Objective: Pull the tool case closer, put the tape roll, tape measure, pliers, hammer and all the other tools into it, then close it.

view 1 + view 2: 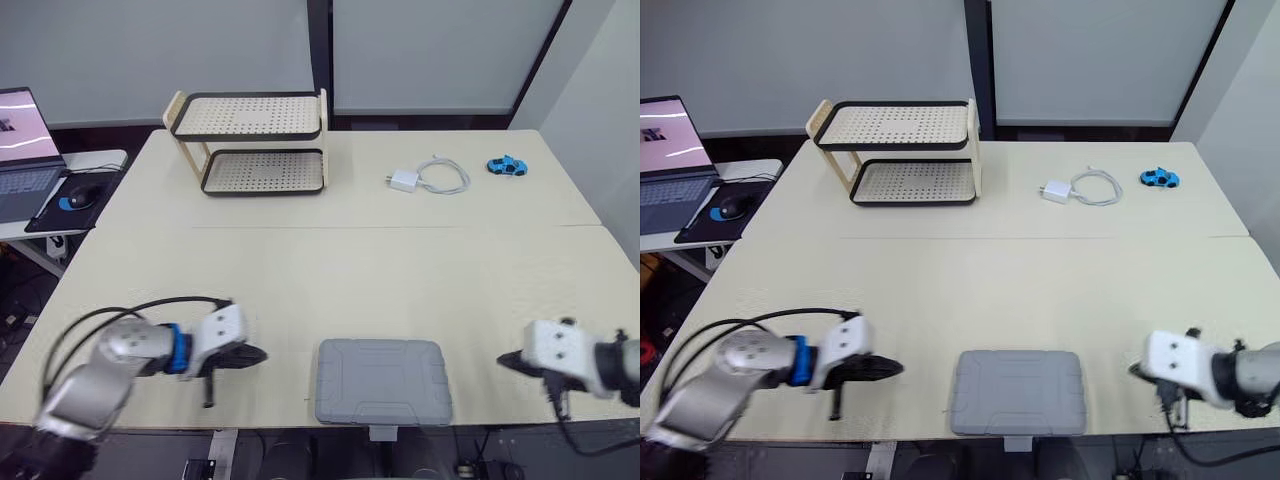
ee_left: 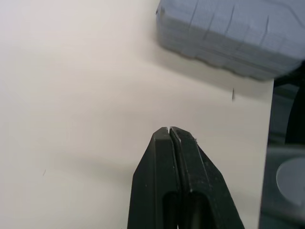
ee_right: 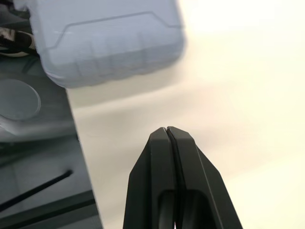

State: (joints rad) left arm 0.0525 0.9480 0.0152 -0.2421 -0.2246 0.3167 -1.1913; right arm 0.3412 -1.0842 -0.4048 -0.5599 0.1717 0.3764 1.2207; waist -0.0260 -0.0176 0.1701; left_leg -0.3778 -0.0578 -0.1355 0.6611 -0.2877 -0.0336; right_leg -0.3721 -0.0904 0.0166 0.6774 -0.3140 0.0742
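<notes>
A grey tool case [image 1: 381,381] lies with its lid down at the table's front edge, in the middle. My left gripper [image 1: 258,354] hovers over the table to the left of the case, pointing at it, its fingers [image 2: 170,138] pressed together on nothing. My right gripper [image 1: 505,360] sits to the right of the case, also aimed at it, fingers [image 3: 167,137] together and empty. The case's corner [image 2: 224,38] appears in the left wrist view, and its other end [image 3: 105,40] in the right wrist view.
A two-tier perforated rack [image 1: 255,140] stands at the back left. A white charger with cable [image 1: 428,178] and a small blue toy car [image 1: 507,166] lie at the back right. A laptop [image 1: 25,150] and mouse [image 1: 82,196] sit on a side desk at left.
</notes>
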